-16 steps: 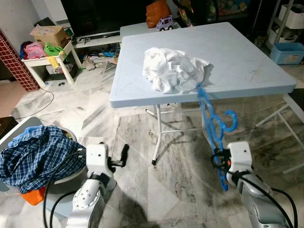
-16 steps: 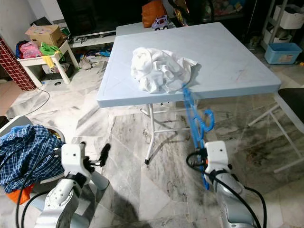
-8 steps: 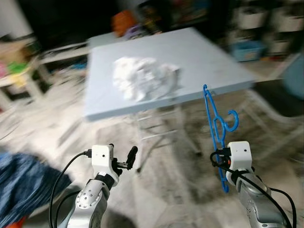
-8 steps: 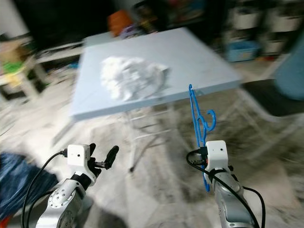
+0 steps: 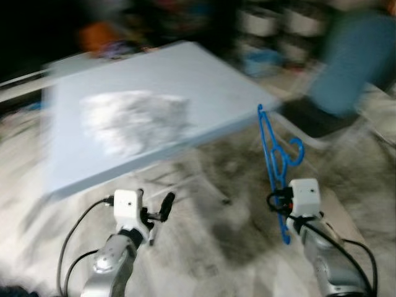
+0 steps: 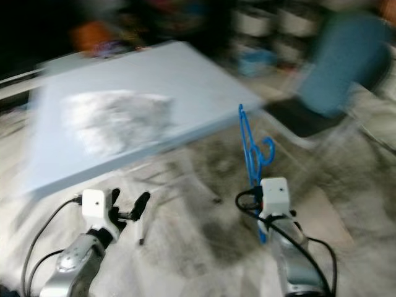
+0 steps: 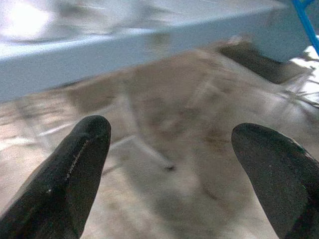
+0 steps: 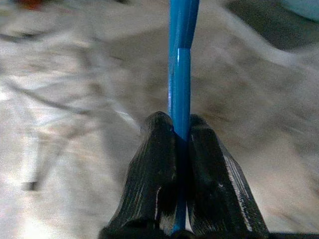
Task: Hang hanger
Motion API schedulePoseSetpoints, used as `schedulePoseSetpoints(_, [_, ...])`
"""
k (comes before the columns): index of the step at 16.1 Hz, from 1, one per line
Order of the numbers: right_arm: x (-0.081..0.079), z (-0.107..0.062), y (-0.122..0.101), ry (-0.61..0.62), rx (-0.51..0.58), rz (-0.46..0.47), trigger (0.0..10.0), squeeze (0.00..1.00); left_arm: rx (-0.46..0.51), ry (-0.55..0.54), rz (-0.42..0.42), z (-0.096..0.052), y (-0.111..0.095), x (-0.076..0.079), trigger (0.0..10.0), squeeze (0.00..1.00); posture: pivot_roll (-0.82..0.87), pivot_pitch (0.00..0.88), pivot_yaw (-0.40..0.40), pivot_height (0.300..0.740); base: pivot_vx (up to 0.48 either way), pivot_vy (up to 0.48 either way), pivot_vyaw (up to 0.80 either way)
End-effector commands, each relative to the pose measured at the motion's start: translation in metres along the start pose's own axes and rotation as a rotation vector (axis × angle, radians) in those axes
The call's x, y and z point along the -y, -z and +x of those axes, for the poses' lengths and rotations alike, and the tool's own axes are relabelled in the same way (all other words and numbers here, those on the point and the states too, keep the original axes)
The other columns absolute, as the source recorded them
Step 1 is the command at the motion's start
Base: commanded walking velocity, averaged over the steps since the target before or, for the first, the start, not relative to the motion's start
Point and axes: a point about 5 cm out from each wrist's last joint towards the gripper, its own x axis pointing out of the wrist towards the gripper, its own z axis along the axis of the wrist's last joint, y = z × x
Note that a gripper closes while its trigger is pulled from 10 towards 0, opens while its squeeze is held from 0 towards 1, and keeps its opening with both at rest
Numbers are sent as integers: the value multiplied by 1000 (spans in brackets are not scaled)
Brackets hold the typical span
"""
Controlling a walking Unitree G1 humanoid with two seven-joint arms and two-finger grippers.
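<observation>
camera's swung right and blurred since 1 second ago, so it's walking off from the table (image 5: 154,80) with the blue hanger (image 5: 276,158) pinched upright in the right gripper (image 8: 180,149), left gripper (image 7: 169,144) spread apart empty.

Both silver arms were raised forward from the lower edge of the head views, elbows bent, wrists level; the frames were blurred. Left gripper (image 5: 162,207) pointed forward and slightly inward, its two black fingers (image 7: 75,174) spread wide apart with nothing between them. A black cable looped from the left wrist housing back along the forearm. Right gripper (image 8: 181,144) was held upright ahead of the right forearm, its fingers pressed together around the thin shaft of the blue hanger (image 5: 275,162), which stood nearly vertical above and below the grip. A black cable coiled beside the right wrist housing.
</observation>
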Motion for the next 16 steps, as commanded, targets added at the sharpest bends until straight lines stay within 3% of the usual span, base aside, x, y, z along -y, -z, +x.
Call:
schedulePoseSetpoints(1, [-2,2,-10,4,32,1,10000,0,-1,15,17,-1,-2,-1,10000,0,-155,0,110,740,277,0,-800])
schedulePoseSetpoints(9, [-2,4,-10,4,15,11,10000,0,-41,-16,7,0,4,-2,10000,0,-152,0,91,740,203,0,-759])
schedulePoseSetpoints(14, [-5,8,-6,-11,-44,28,10000,0,-27,-73,-20,2,2,-7,10000,0,-144,0,58,740,0,0,0])
schedulePoseSetpoints(16, [-9,11,-7,-21,-68,-10,10000,0,-12,-86,-9,5,-1,-10,10000,0,-132,0,19,740,0,0,0])
